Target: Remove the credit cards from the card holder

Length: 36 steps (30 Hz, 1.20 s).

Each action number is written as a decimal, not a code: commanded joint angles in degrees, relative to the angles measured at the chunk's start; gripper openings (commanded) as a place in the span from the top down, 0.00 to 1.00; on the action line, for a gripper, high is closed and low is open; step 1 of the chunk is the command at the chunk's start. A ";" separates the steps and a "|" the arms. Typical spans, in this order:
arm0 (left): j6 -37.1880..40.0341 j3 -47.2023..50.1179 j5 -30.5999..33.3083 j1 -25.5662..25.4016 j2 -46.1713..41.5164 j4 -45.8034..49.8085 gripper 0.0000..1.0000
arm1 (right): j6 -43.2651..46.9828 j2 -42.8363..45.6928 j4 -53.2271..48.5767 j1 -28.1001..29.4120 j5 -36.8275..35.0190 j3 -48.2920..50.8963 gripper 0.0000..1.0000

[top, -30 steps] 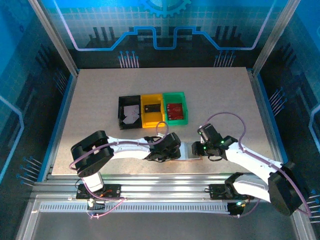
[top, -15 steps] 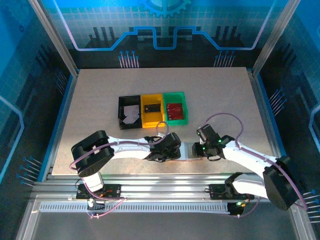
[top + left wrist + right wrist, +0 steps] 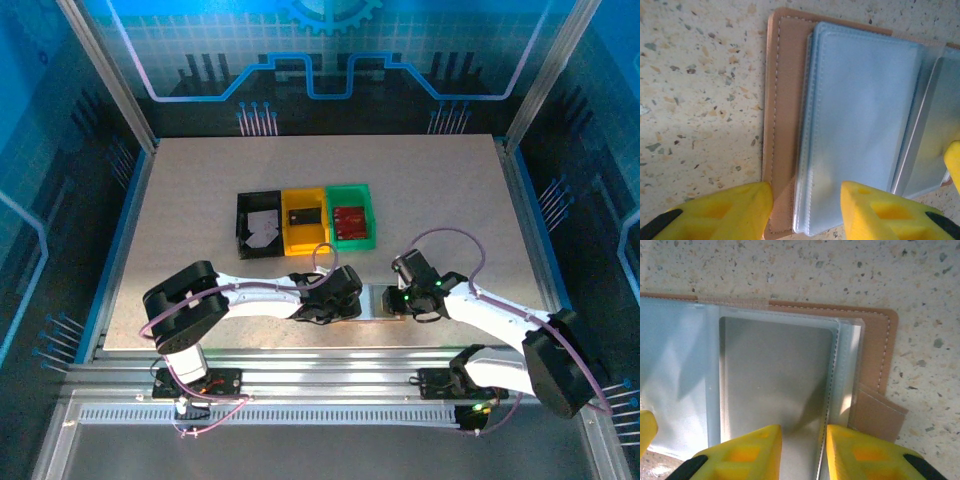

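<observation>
Right gripper (image 3: 802, 452): jaws narrowly apart, astride the stitched outer edge of a clear sleeve. Whether they have bitten on it cannot be told. This placement is judged to serve drawing a card out by its free end.
Left gripper (image 3: 805, 210): jaws apart, nothing clamped. One fingertip is over the tan border and the other is on the stacked sleeves. It is judged to be a hold-down, so the holder does not slide when the other arm pulls.
Grey credit card (image 3: 775, 375): lies inside the sleeve that the right fingers straddle, not yet out.
Card holder (image 3: 880, 340): lies open and flat, between the two grippers, with the tan cover down and the sleeves up. The closure tab sticks out at the right side.
Table (image 3: 450, 190): the holder rests near its near edge, within reach of both arms.
Black tray (image 3: 258, 252), yellow tray (image 3: 305, 245), green tray (image 3: 350, 243): side by side in a row, well apart from the holder, farther up the table.
Tray contents: white cards (image 3: 262, 228), dark card (image 3: 303, 215) and red cards (image 3: 350, 215), one kind per tray. The trays are judged to be drop points for removed cards.
</observation>
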<state>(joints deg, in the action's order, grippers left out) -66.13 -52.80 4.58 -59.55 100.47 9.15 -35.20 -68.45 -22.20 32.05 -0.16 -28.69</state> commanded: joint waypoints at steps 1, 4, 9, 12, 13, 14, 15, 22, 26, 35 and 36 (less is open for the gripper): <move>-1.46 1.83 -4.06 -1.89 6.21 -0.35 0.56 | -0.79 -0.26 1.73 -0.73 2.85 1.18 0.71; -1.46 1.84 -4.14 -1.95 6.23 -0.36 0.56 | -0.75 0.52 0.92 -0.79 2.05 0.97 0.72; -1.46 1.97 -4.05 -1.97 6.14 -0.36 0.56 | -1.27 2.85 -2.13 -0.88 -2.86 0.50 0.68; -1.43 1.92 -4.13 -1.97 6.15 -0.36 0.56 | -1.36 2.18 -2.24 -0.90 -2.85 0.50 0.67; -1.45 1.91 -4.14 -1.97 6.17 -0.36 0.56 | -1.36 1.69 -2.17 -0.91 -2.57 0.36 0.67; -1.45 1.93 -4.14 -1.97 6.12 -0.36 0.56 | -1.36 1.22 -2.02 -0.91 -2.26 0.31 0.67; -1.40 1.95 -4.14 -1.97 6.15 -0.36 0.56 | -1.36 0.81 -1.84 -0.89 -1.93 0.37 0.67; -1.59 2.12 -4.31 -2.06 6.13 -0.77 0.56 | -1.27 -0.50 -1.63 -0.93 -1.41 -0.06 0.67; -1.64 2.12 -4.40 -2.15 6.45 -1.06 0.56 | -1.19 -1.26 0.78 -0.93 1.39 0.65 0.67; -1.82 2.15 -4.68 -2.29 7.09 -1.93 0.56 | -0.57 1.57 2.06 -0.60 4.39 1.00 0.79; -1.89 2.09 -4.76 -2.33 7.07 -1.98 0.56 | -0.49 2.21 1.82 -0.67 4.44 0.85 0.80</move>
<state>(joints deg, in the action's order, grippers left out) -66.17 -52.80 4.75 -59.70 100.79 9.10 -35.81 -67.99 -21.39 31.79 0.71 -28.14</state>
